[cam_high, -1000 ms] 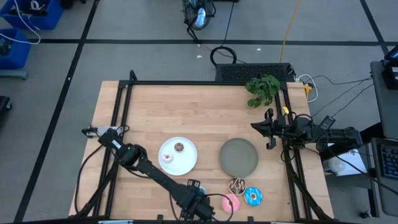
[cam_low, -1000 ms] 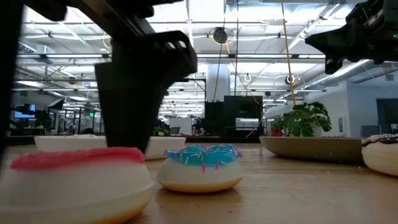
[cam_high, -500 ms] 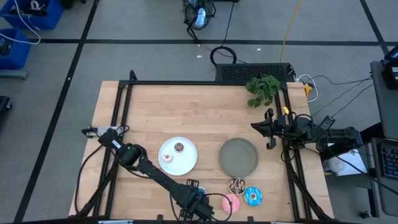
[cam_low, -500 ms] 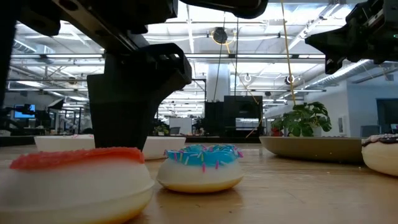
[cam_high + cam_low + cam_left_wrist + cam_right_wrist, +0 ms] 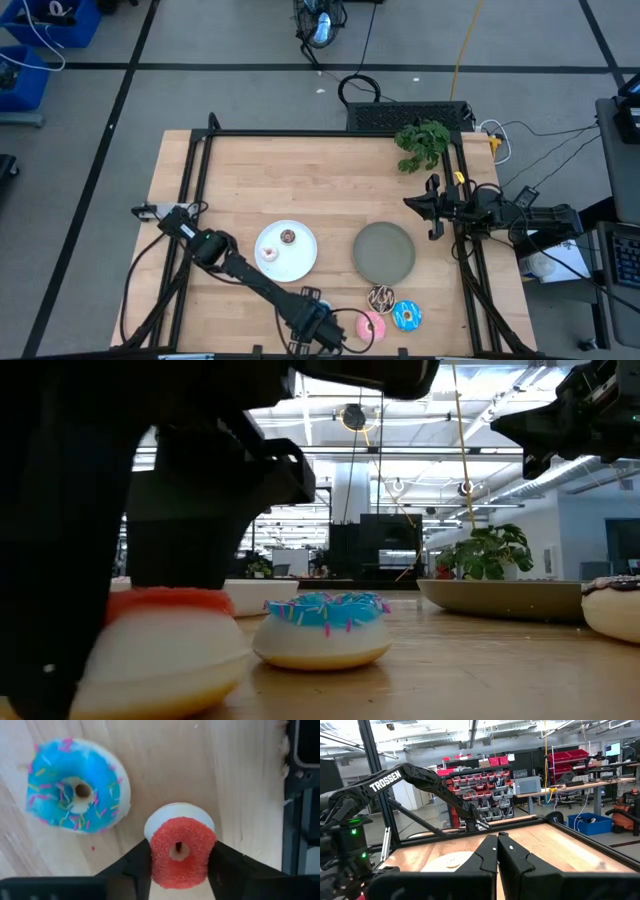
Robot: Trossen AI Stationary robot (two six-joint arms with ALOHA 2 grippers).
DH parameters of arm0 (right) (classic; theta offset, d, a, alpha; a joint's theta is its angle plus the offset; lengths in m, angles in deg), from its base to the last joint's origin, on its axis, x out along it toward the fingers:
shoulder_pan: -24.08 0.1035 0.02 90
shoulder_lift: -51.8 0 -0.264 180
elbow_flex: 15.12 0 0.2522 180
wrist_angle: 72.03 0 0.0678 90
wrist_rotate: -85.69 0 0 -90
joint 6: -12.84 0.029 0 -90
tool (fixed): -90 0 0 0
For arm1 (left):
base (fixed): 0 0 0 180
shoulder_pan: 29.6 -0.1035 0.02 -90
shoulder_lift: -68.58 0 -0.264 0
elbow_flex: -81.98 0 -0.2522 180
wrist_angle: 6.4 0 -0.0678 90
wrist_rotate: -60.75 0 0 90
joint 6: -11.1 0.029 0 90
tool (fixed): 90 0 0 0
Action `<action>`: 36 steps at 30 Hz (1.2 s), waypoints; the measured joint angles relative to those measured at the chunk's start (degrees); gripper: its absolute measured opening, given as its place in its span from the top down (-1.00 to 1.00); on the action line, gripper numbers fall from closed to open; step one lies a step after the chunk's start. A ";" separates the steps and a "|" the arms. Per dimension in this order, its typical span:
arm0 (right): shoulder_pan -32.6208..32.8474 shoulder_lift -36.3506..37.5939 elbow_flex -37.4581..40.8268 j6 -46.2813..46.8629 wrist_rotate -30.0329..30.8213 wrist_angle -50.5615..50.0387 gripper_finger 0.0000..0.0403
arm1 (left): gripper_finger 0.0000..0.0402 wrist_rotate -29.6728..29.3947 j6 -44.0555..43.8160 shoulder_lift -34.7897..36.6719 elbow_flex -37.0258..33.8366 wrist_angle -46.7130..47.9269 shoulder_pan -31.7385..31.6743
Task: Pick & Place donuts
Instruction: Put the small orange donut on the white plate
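Observation:
A pink-topped donut (image 5: 182,851) lies on its pale underside near the table's front edge, with my left gripper (image 5: 362,326) shut on it from above. A blue sprinkled donut (image 5: 77,785) lies just beside it, toward the right edge. A dark brown drizzled donut (image 5: 381,297) lies a little farther back. Two tiny donuts sit on the white plate (image 5: 300,262). My right gripper (image 5: 432,208) waits shut at the table's right edge. My left gripper pinches the pink donut by two opposite outer sides (image 5: 154,854) between its two fingers (image 5: 135,867). The fingers point straight down from above. The donut's sides look pressed in flat. It lies level, its underside (image 5: 165,665) on the table.
The grey plate (image 5: 384,252) stands bare behind the donuts, right of the white plate. A green plant (image 5: 422,143) sits at the far right corner. Black frame rails run along the table's left and right edges.
My left gripper has shut in on the pink donut, its fingers now against the donut's sides. The donut has stayed on the table. The hand itself has kept its place.

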 joint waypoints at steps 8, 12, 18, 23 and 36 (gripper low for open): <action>0.00 0.02 0.01 0.01 -0.01 0.00 1.00 | 0.42 0.70 3.50 4.30 -0.20 3.86 -0.95; 0.00 0.02 0.01 0.01 -0.01 0.00 1.00 | 0.40 -2.10 2.44 9.40 -0.07 4.83 -2.11; 0.00 0.02 0.00 0.02 -0.03 -0.14 1.00 | 0.38 -9.50 3.08 15.97 -0.04 12.71 -2.75; 0.00 0.02 0.00 0.01 -0.03 -0.41 1.00 | 0.41 -13.23 2.95 18.22 -0.04 18.44 -3.74; 0.00 0.02 -0.01 0.03 -0.14 -0.42 1.00 | 0.51 -13.02 8.98 18.32 -0.04 19.32 -8.43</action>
